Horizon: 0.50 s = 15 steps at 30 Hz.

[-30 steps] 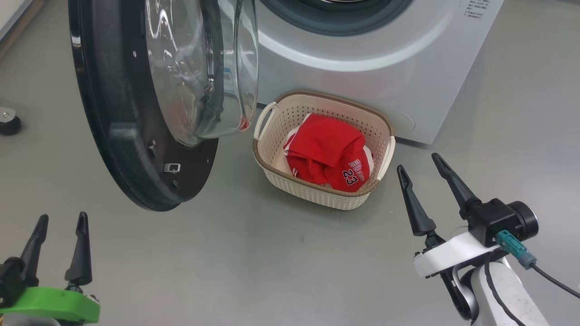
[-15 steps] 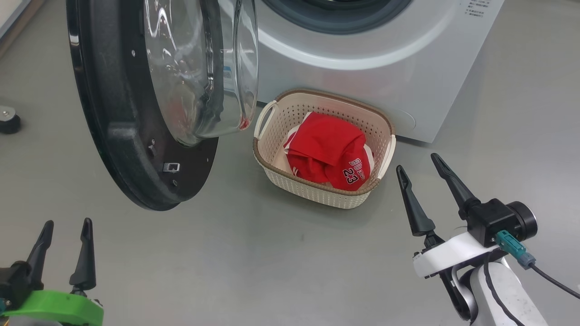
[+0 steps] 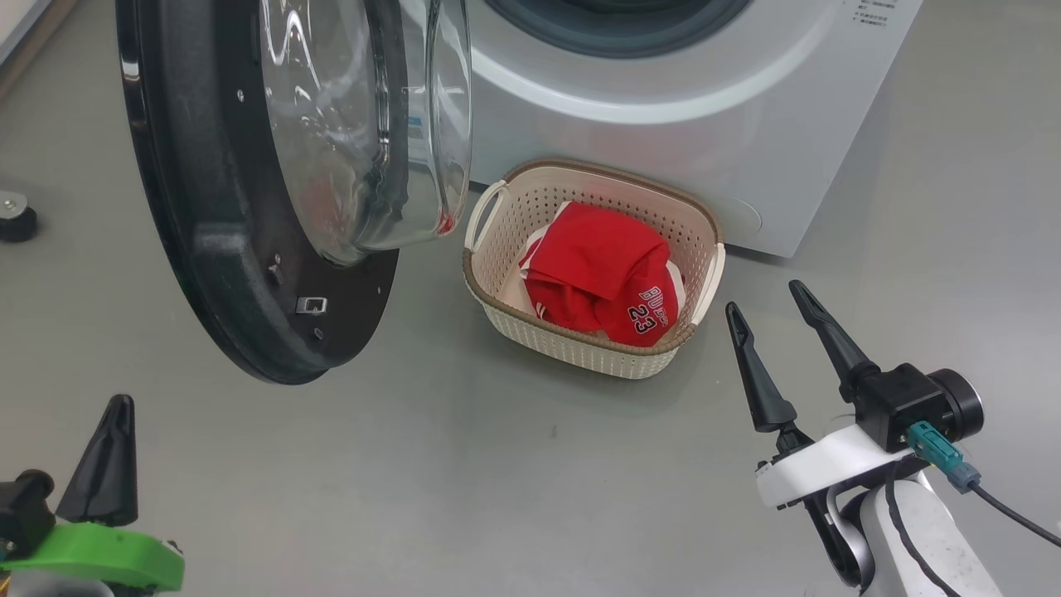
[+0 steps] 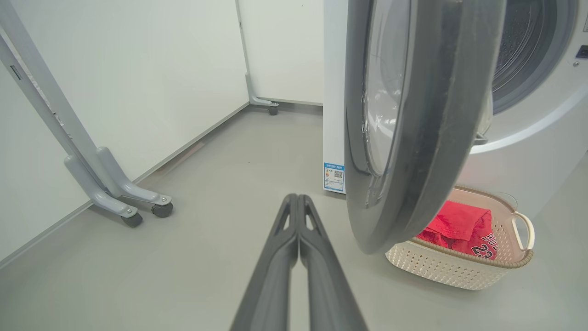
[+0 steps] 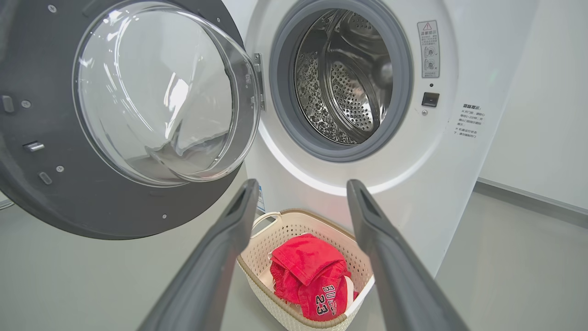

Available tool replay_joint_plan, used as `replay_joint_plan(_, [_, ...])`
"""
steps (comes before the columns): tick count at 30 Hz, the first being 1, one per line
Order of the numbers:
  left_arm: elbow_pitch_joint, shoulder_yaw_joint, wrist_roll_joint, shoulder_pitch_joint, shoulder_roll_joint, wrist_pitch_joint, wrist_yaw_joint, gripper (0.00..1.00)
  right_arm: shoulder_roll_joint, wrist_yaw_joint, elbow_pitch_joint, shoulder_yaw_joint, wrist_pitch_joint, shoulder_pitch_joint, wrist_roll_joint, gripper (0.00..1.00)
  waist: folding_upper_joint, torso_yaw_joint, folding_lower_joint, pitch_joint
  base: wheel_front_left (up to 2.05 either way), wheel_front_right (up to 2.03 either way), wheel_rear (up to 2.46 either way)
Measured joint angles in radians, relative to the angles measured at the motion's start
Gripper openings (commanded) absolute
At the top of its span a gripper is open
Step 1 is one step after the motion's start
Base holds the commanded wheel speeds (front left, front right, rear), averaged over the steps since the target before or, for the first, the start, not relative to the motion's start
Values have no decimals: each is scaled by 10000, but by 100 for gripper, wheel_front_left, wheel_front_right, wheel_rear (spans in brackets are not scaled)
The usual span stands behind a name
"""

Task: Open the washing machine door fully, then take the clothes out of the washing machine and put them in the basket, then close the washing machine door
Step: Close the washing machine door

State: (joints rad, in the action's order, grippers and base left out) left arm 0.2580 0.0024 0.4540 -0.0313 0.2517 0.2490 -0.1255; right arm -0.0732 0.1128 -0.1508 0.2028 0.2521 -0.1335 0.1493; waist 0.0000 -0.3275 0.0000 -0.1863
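Note:
The washing machine [image 3: 663, 124] [image 5: 441, 184] stands with its door [image 3: 249, 191] [image 4: 413, 128] [image 5: 119, 115] swung wide open to the left. Its steel drum [image 5: 344, 73] looks bare inside. The red clothes [image 3: 605, 278] [image 5: 308, 276] [image 4: 459, 230] lie bunched in the cream basket [image 3: 497, 249] [image 5: 257, 266] [image 4: 436, 271] on the floor in front of the machine. My left gripper [image 3: 116, 414] [image 4: 297, 202] is shut on nothing, low at the left, short of the door's outer face. My right gripper [image 3: 767, 298] [image 5: 298, 188] is open, right of the basket, pointing at the machine.
Grey floor [image 3: 497, 464] stretches around the basket. A wheeled metal stand [image 4: 115, 193] leans by the white wall at the left. A small black caster [image 3: 16, 220] sits on the floor far left. A blue label [image 4: 334, 177] marks the machine's lower side.
My left gripper has gone from open to shut, its fingers now pressed together. The right gripper, door and basket stay as they were; the head view shifted slightly.

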Motion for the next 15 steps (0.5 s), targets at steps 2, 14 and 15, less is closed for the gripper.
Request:
replay_joint_plan(2, [-38,31,15,-116,35,2,0,0,4,0,0,-4,0,0,0,100,0,-2,0,-19,0,0,0])
replay_joint_plan(14, [-706,-148,2598,-961,-194,-349,0,0,21,2,-15,-12,0,-1,-4,100,0,24,0,-81,0,0,0])
replay_joint_plan(15, [-748,-102,3139,-1041,-316,-520,0,0,21,2,-19,-13,0,-1,-4,100,0,31,0,-87,0,0,0])
